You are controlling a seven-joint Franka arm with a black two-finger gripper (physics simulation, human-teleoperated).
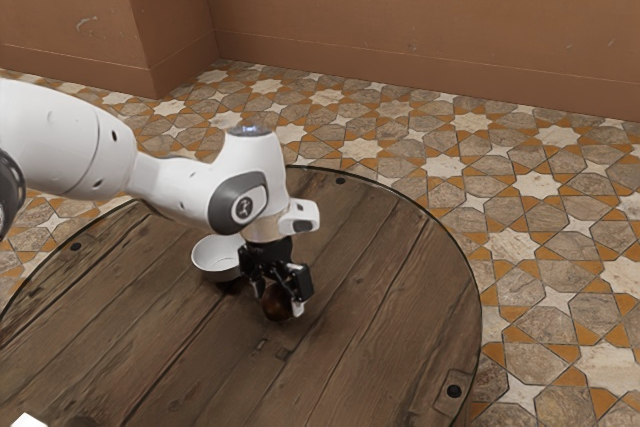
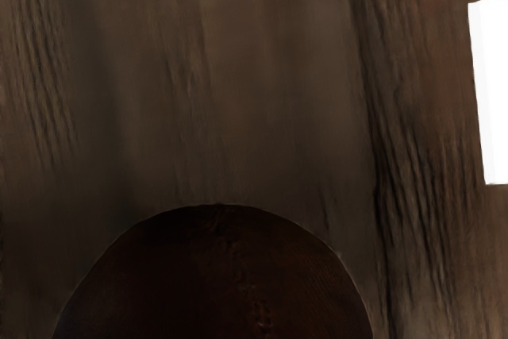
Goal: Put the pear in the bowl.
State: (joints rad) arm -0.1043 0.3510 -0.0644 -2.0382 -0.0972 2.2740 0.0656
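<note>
listing what you have, operator, for the pear-to-bowl job:

- item, one pear [image 1: 275, 306]: dark brown and rounded, low at the tool [image 1: 279, 299], close over the worktop [image 1: 390, 297]. you cannot tell whether its underside touches the wood. its curved top shows large at the wrist view's lower edge.
- item, one bowl [image 1: 211, 268]: white, upright, near the pear, on the side toward the exterior view's left. the pear is outside it.
- item, one tool: reached down to the pear. whether it is pinching the fruit or merely standing around it, you cannot tell.
- done: the tool is brought to the pear.
- outstanding, by judgement: a sure grip, a lift above the rim, a short carry, a release inside. your likely hazard is the round skin slipping if the hold is shallow.
</note>
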